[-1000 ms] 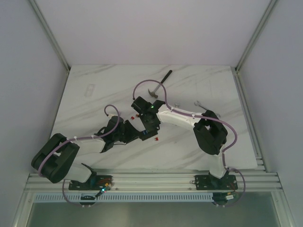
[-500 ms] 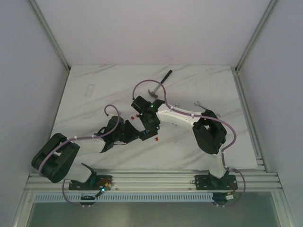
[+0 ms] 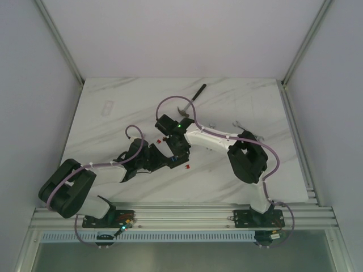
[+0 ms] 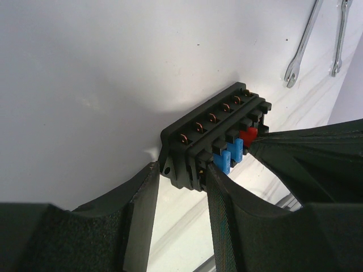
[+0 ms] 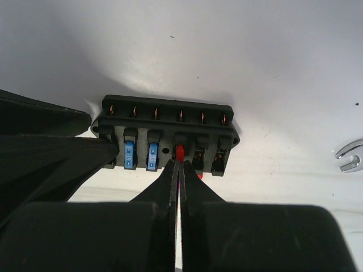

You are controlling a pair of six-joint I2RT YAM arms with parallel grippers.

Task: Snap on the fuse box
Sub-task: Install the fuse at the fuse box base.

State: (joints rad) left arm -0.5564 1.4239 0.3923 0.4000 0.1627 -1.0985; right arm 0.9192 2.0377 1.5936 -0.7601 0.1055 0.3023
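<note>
The fuse box is a black block with two blue fuses and one red fuse in its slots. It lies on the white table between both arms. My left gripper is shut on one end of the fuse box, one finger on each side. My right gripper is shut, its joined tips pressed against the red fuse from the front. In the left wrist view the right gripper's finger reaches in at the red fuse.
Two wrenches lie beyond the box, one also in the right wrist view. A hammer lies farther back. Loose red fuses sit beside the grippers. A faint clear piece rests at the far left.
My right gripper's jaws have closed together at the red fuse, and the right arm has shifted slightly left. The left arm and the fuse box have stayed put.
</note>
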